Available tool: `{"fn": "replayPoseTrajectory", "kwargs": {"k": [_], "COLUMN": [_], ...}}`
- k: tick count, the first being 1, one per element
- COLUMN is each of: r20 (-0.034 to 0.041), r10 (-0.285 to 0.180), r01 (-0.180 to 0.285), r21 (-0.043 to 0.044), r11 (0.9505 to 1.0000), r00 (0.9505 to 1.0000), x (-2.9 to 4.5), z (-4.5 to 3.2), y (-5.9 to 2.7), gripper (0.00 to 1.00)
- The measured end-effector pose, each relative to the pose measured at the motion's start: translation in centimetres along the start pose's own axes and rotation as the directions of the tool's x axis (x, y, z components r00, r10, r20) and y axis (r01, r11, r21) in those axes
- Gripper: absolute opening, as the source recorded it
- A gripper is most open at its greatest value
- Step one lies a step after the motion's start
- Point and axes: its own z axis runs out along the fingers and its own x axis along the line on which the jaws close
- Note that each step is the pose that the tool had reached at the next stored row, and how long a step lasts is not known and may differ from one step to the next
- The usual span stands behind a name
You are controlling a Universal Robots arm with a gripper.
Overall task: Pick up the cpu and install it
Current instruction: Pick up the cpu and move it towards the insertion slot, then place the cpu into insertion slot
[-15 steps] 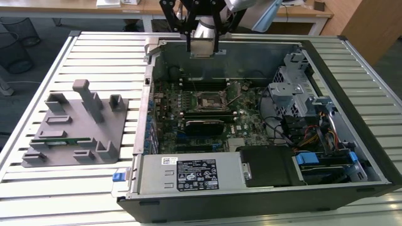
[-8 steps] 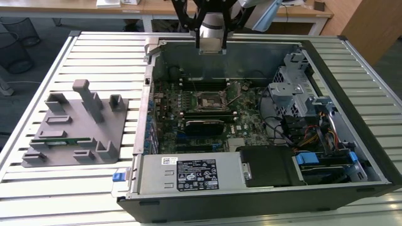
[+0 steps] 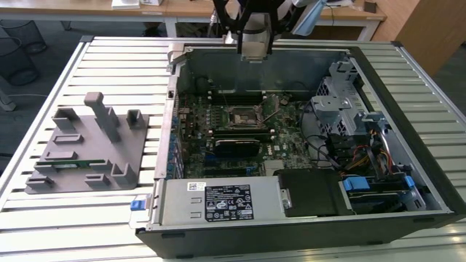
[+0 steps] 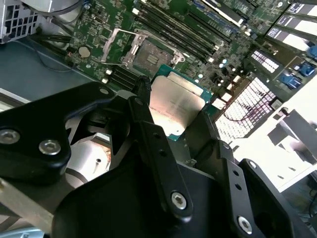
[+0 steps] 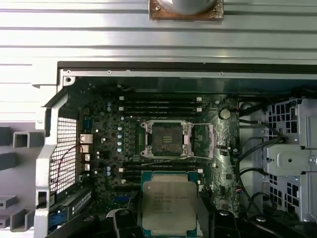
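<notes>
Silvery-grey with a green edge, the cpu (image 5: 168,204) sits clamped between the fingers of the gripper (image 4: 176,116), held high over the open computer case (image 3: 291,71). The motherboard socket (image 5: 166,139), its metal frame seemingly swung open, lies below and well apart from the cpu, not directly beneath it. In the exterior view the gripper hangs by the case's far wall, with the socket nearer the middle.

The chip (image 5: 169,206) has a silvery-grey top and a green rim. The gripper (image 4: 173,106) is black. The board (image 3: 287,124) is dark green. The fixture (image 3: 87,147) at the exterior view's left is grey, on a pale ribbed table (image 3: 109,60). The case (image 3: 291,240) is black.
</notes>
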Motion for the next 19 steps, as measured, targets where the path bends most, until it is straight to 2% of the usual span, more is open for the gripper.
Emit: {"fn": "replayPoseTrajectory", "kwargs": {"k": [4,11,15,19], "r20": [0.0001,0.0006,0.0026,0.0062], "r10": [0.000,0.006,0.037,0.091], "r01": [0.000,-0.006,-0.037,-0.091], "r21": [0.0003,0.0066,0.0083,0.0091], "r11": [1.0000,1.0000,0.9993,0.9958], "r00": [1.0000,1.0000,0.9993,0.9958], "x": [-0.52,-0.55,-0.55,-0.55], "z": [0.05,0.08,0.14,0.20], "y": [0.10,0.11,0.11,0.10], "gripper": [0.53,0.53,0.53,0.53]}}
